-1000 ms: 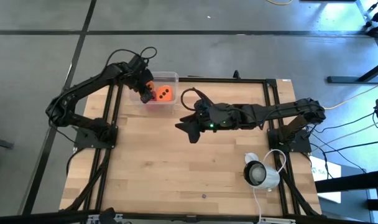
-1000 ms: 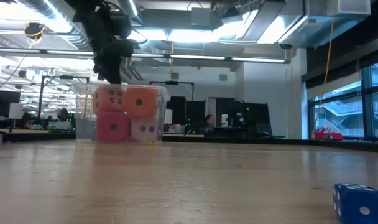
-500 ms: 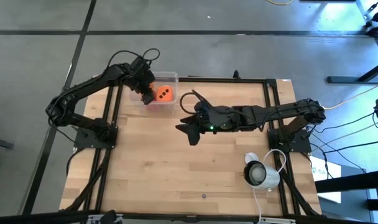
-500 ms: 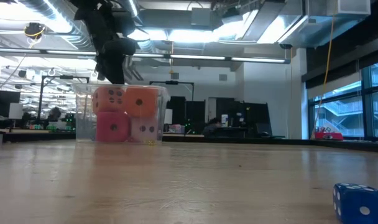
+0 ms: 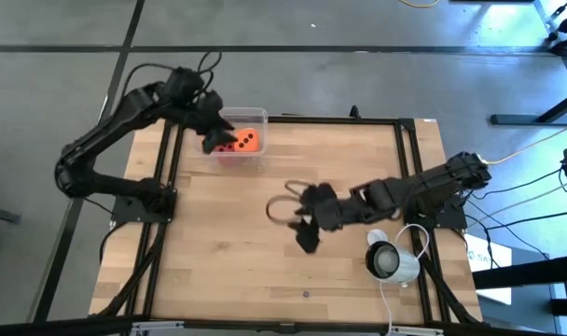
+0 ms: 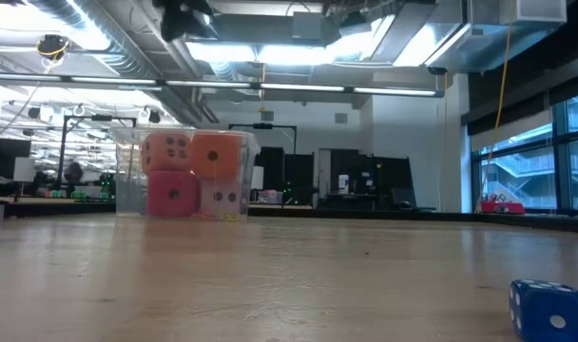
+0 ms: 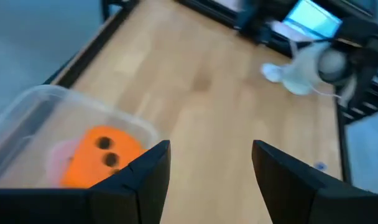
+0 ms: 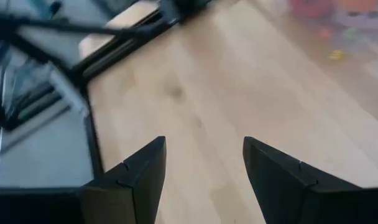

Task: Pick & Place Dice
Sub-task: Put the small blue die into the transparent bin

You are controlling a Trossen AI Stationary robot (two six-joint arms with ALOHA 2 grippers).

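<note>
In the upper left of the high view, the left end effector (image 5: 212,140) hovers released, empty, over the clear container (image 5: 257,114) stacking four dice (image 6: 193,177). The right end effector (image 5: 305,233), released, crosses mid-surface (image 5: 228,252); a careless sweep may strike the blue die (image 6: 552,309).

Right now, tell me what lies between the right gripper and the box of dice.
Only bare wooden table. The high view shows nothing between the right gripper and the clear box holding the dice.
</note>
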